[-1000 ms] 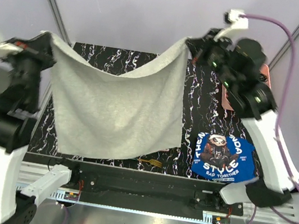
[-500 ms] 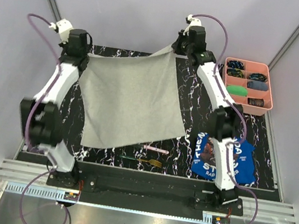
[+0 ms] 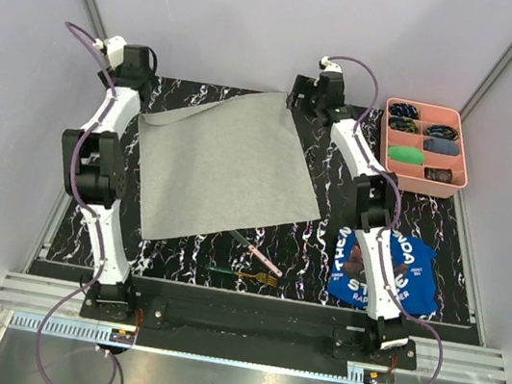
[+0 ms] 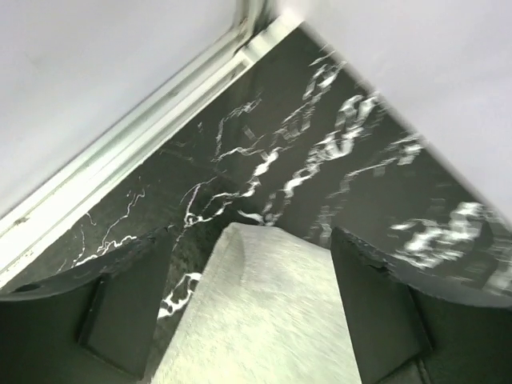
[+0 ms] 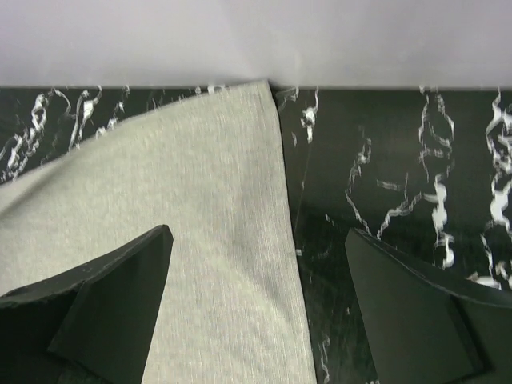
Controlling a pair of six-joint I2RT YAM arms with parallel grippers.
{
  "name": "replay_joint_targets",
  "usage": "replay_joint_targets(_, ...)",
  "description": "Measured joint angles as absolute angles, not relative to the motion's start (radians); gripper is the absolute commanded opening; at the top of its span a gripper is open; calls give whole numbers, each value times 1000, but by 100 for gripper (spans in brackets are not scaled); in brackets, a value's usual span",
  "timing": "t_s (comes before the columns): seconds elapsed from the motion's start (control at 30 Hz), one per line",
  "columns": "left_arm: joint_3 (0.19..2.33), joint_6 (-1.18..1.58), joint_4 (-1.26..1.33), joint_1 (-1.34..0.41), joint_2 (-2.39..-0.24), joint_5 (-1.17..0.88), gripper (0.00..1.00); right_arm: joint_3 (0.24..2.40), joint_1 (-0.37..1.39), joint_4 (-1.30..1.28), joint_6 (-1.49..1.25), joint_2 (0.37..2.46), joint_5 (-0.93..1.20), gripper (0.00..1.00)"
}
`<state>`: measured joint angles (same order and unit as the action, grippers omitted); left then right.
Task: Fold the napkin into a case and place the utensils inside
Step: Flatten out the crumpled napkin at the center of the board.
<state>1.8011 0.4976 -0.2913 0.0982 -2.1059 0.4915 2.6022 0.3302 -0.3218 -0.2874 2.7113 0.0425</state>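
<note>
At the desk's (image 3: 330, 214) far left corner, the left jaws stand wide apart, gripping nothing. The napkin (image 3: 225, 173) lies flat except for its folded far left edge, one corner between them. Beside its near edge lie the fork (image 3: 243, 274) and the knife (image 3: 260, 259). The right jaws gape empty over its far right corner.

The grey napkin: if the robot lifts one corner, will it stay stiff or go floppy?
Probably floppy: the napkin lies thin and flat, hugging the table. Being so thin, likely light. Its far edge curves slightly, so pushing may wrinkle it.
</note>
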Motion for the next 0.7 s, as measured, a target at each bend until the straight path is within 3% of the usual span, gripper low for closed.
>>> replay_joint_targets(0.07, 1768, 516, -292, 99, -2042, 451, 63, 2523, 331, -343, -294, 2660, 46, 91)
replay_joint_targets(0.13, 1702, 546, -291, 98, -1963, 390, 56, 2465, 331, -366, -307, 2614, 50, 83)
replay_joint_targets(0.2, 1642, 585, -292, 98, -1907, 320, 48, 2420, 332, -394, -327, 2573, 65, 69)
replay_joint_targets(0.23, 1620, 601, -290, 98, -1895, 295, 45, 2404, 333, -408, -342, 2556, 75, 68)
replay_joint_targets(0.27, 1598, 620, -290, 97, -1888, 259, 35, 2394, 334, -419, -353, 2545, 88, 66)
replay_joint_targets(0.3, 1575, 639, -288, 97, -1887, 213, 33, 2378, 337, -434, -375, 2530, 111, 63)
replay_joint_targets(0.5, 1405, 718, -297, 97, -1917, 21, 41, 2184, 378, -485, -432, 2433, 198, 59)
replay_joint_targets(0.6, 1377, 731, -309, 99, -1947, -19, 39, 2035, 405, -497, -444, 2369, 218, 59)
replay_joint_targets(0.67, 1388, 732, -313, 104, -1976, -53, 40, 1917, 418, -501, -449, 2311, 228, 67)
replay_joint_targets(0.7, 1390, 733, -313, 108, -1983, -72, 48, 1877, 421, -510, -451, 2287, 227, 70)
